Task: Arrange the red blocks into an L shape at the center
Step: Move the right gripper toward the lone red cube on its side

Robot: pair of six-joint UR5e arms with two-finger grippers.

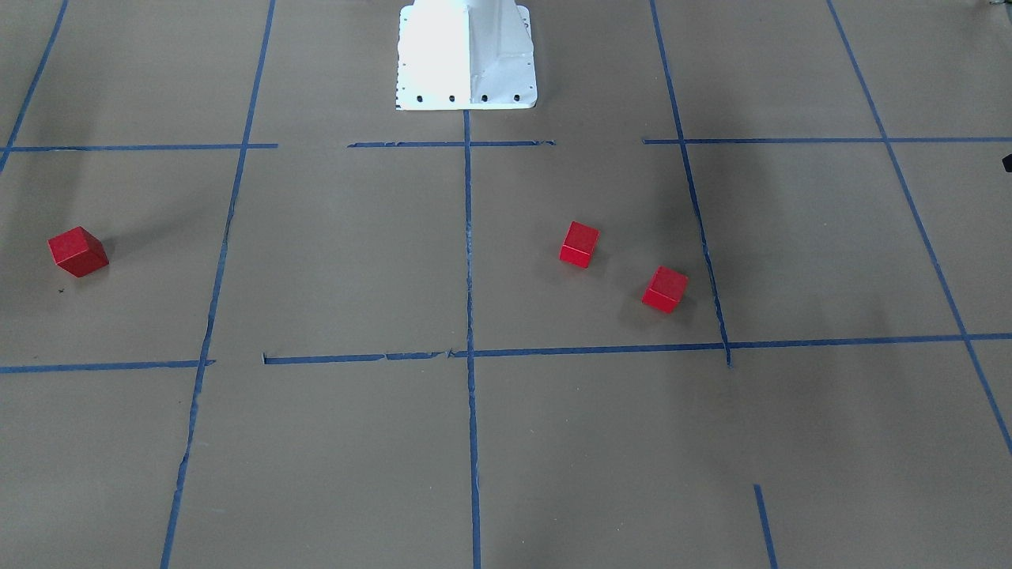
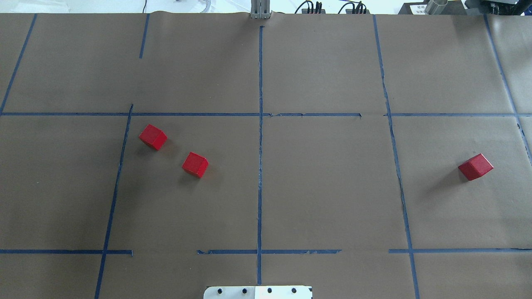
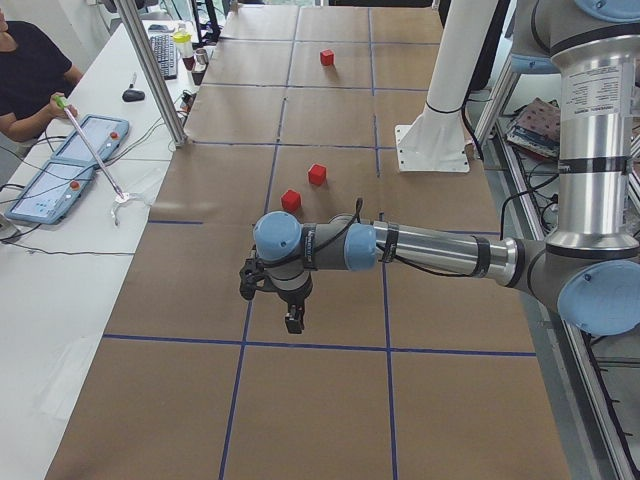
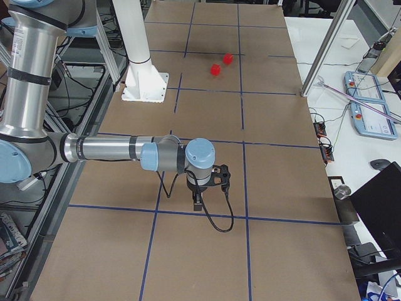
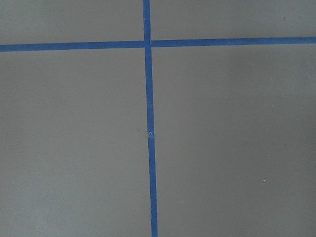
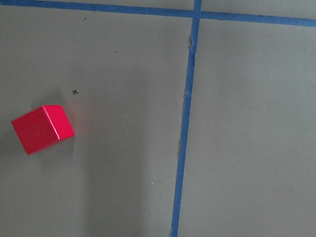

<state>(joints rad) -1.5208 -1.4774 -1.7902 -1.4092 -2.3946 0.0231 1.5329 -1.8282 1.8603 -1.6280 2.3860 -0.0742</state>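
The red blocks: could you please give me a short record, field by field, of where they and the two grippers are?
Blocks: three red cubes, all apart, none stacked
Left pair: outer left block and inner left block, both in the square left of the centre tape line
Third: right block, past the next tape line on the robot's right
L shape: not formed
Left arm: left gripper over bare paper, open or shut unclear
Right arm: right gripper, open or shut unclear; its wrist camera sees the right block
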